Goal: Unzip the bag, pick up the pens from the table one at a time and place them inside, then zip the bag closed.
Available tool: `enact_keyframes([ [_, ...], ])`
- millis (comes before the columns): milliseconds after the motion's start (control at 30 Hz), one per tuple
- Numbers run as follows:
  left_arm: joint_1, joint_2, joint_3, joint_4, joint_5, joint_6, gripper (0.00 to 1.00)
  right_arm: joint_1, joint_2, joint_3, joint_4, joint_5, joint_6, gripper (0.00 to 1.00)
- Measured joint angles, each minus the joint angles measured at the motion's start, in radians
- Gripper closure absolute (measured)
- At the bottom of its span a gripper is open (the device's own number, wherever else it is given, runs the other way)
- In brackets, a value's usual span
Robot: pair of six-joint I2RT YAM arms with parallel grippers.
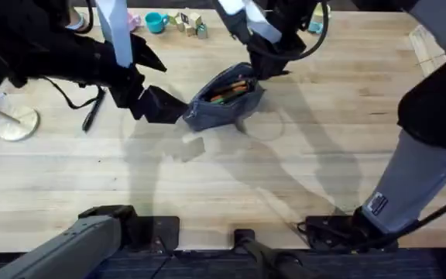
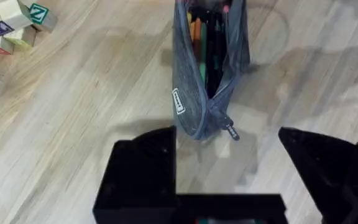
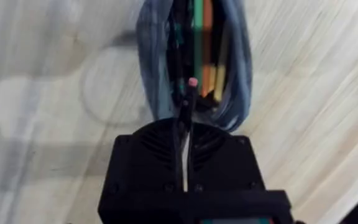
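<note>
My right gripper [image 3: 185, 134] pinches a pen [image 3: 187, 102] over the open pencil pouch [image 1: 221, 97] (mid-table, far side); my left gripper [image 2: 229, 171] gapes empty at its left end.

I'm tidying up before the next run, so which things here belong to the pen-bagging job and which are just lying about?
Job:
- grey-blue pencil pouch, unzipped, pens inside
- dark pen in the right tool
- black pen lying on the table
- left tool, open

Lying about:
- teal cup
- letter blocks
- white round base
</note>
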Motion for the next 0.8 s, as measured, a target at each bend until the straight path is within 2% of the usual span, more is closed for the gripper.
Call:
enact_keyframes([
  [333,0.000,0.000,0.000,0.000,0.000,0.000,0.007,0.030,0.019,0.000,0.035,-0.007,-0.039,0.968],
  [600,0.000,0.000,0.000,0.000,0.000,0.000,0.006,0.083,0.075,0.000,0.050,-0.066,-0.042,0.968],
  [800,0.000,0.000,0.000,0.000,0.000,0.000,0.006,0.130,0.122,0.000,0.123,-0.104,-0.042,0.968],
])
